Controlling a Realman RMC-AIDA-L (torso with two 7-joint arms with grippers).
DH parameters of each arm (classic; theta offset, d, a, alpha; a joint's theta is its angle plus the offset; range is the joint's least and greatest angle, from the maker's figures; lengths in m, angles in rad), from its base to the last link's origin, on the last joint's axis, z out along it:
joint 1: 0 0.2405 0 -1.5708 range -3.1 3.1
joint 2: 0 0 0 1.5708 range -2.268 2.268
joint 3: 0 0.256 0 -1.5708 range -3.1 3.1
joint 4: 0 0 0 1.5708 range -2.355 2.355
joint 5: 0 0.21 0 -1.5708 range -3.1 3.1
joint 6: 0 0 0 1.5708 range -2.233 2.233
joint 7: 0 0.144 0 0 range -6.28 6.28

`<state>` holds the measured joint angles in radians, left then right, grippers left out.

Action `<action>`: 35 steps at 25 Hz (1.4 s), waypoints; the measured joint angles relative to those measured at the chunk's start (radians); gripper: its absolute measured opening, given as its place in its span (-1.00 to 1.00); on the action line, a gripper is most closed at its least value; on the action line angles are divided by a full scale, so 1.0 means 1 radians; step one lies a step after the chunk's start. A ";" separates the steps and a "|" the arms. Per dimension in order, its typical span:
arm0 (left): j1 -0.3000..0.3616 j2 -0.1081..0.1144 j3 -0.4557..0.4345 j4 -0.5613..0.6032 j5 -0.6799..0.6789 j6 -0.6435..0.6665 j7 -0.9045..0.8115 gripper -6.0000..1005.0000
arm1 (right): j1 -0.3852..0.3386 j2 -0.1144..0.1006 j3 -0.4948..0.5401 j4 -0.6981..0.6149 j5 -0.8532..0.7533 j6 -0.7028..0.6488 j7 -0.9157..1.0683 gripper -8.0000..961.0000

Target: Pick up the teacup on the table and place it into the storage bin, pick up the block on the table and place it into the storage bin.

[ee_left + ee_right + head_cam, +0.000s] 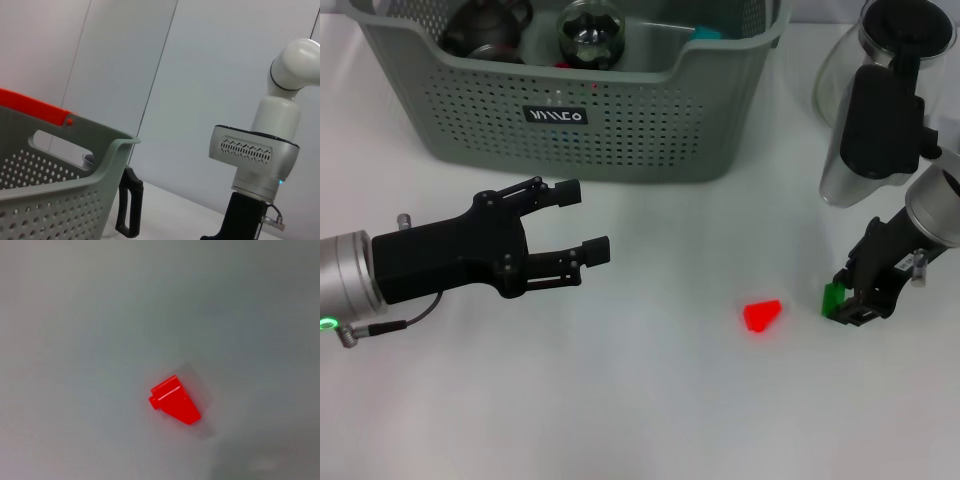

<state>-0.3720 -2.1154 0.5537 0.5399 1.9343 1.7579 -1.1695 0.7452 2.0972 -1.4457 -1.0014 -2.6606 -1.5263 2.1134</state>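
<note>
The grey-green storage bin (620, 130) stands at the back of the table, and its rim (100, 150) also shows in the left wrist view. Inside it lie a dark brown vessel (485, 25) and a round glass one (590, 30); I cannot tell which is the teacup. A red block (762, 315) lies on the table, seen too in the right wrist view (175, 402). My right gripper (850, 300) is low at the table, closing on a small green block (833, 298). In front of the bin, my left gripper (578, 222) hovers open and holds nothing.
A tall glass pitcher (840, 90) with a black handle (880, 120) stands at the back right, just behind my right arm (270, 150). A red strip (30, 107) lies along the bin's far rim. White tabletop stretches between the two grippers.
</note>
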 joint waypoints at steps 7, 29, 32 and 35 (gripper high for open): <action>0.005 0.000 -0.030 0.000 -0.001 0.009 -0.002 0.76 | -0.024 -0.001 0.178 -0.121 0.054 -0.097 -0.055 -0.11; 0.004 0.005 -0.080 -0.005 -0.005 0.021 -0.004 0.76 | 0.039 -0.027 0.671 -0.137 0.870 -0.043 -0.191 -0.10; 0.006 0.005 -0.089 -0.005 -0.006 0.022 -0.004 0.76 | 0.129 -0.045 0.581 -0.140 0.771 0.115 -0.069 -0.10; 0.007 0.005 -0.102 -0.005 -0.006 0.027 -0.010 0.76 | 0.238 -0.047 0.481 -0.130 0.561 0.282 0.096 -0.11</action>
<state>-0.3651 -2.1107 0.4515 0.5352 1.9279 1.7853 -1.1798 0.9831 2.0506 -0.9643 -1.1316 -2.0995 -1.2445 2.2096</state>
